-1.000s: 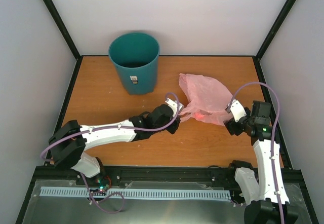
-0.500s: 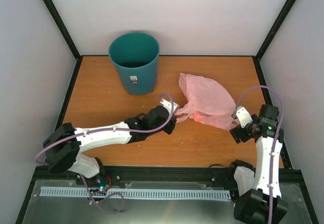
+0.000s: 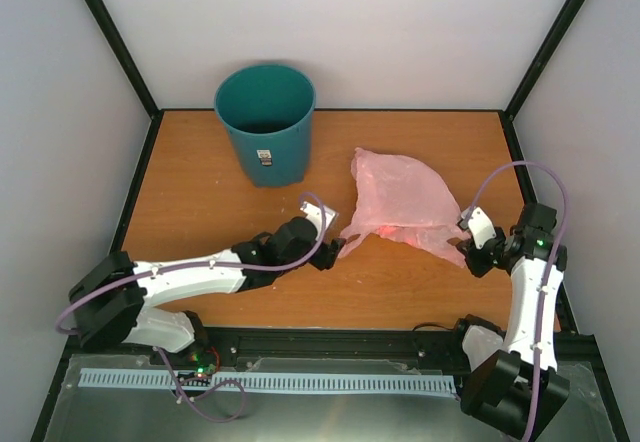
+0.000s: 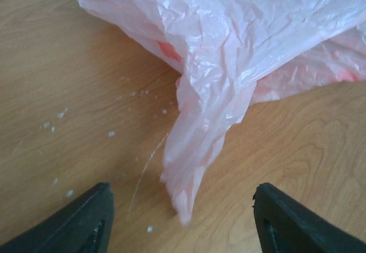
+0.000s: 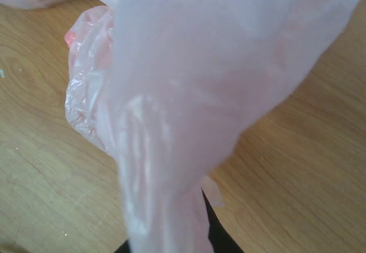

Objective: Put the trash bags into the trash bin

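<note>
1. The wooden table (image 3: 200, 182) is enclosed by pale walls on its left, far and right edges. Most of its left half is left bare, apart from the left arm lying across its near part. A strip of bare wood is also seen between bin and bag.
2. The trash bin (image 3: 265, 127) is stood upright at the far edge, left of centre. Its mouth is turned upward and its white label is faced toward the near edge. It is kept well apart from both grippers.
3. The trash bag (image 3: 400, 202) is spread on the right half of the table, well apart from the bin. Its long axis is laid roughly from far left to near right, well back from the near edge. One narrow, crinkled tail is pointed toward the near left, and the opposite corner is drawn out toward the right edge.
4. The right gripper (image 3: 470, 247) is held near the right edge, its jaws clenched on that drawn-out corner. In the right wrist view the pink film (image 5: 189, 93) is seen gathered into a tight neck where the dark fingers (image 5: 214, 238) are met.
5. The left gripper (image 3: 335, 232) is held near the table's middle with its jaws released and spread wide. In the left wrist view the bag's tail (image 4: 189, 167) is seen lying between the fingers (image 4: 91, 218), touched by neither.
</note>
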### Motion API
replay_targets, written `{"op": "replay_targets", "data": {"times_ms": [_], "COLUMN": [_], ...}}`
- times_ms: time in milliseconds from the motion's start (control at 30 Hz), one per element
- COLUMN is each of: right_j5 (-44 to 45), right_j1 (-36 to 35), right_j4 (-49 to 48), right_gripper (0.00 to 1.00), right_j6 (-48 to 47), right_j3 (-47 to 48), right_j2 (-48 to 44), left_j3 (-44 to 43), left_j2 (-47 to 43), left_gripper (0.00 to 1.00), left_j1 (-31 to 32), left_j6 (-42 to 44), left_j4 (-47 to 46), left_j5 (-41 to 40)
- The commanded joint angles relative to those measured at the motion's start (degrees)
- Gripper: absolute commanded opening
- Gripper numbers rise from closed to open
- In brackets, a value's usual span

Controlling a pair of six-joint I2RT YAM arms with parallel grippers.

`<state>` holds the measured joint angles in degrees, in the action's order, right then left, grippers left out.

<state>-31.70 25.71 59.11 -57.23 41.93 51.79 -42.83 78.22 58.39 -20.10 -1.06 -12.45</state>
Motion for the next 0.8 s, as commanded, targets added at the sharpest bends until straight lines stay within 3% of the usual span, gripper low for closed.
{"op": "replay_targets", "data": {"times_ms": [0,200,500,633,767], "right_j5": [-5.9,-3.5,-3.6,-3.6,-4.0], "right_j1": [0.3,0.3,0.3,0.3,0.3], "right_j4": [0.0,-1.5,-2.5,-3.1,-2.9], "right_gripper": [0.03,0.03,0.03,0.03,0.03], "right_j6": [1.0,1.1,2.1,2.7,2.6], "right_j3": [0.8,-1.4,-2.9,-3.3,-3.0], "right_j2": [0.6,0.7,0.1,0.4,0.8], "left_j3": [8.4,22.9,21.9,18.1,15.6], "left_j2": [-5.0,-5.4,12.7,23.4,27.2], "left_gripper": [0.73,0.79,0.77,0.64,0.49], "left_j1": [-0.5,-0.5,-0.5,-0.7,-1.5], "left_j6": [-0.7,-0.1,0.8,1.1,1.2], "left_j4": [-11.1,-34.4,-52.8,-58.2,-61.5], "left_j5": [-0.1,2.7,12.1,11.7,9.9]}}
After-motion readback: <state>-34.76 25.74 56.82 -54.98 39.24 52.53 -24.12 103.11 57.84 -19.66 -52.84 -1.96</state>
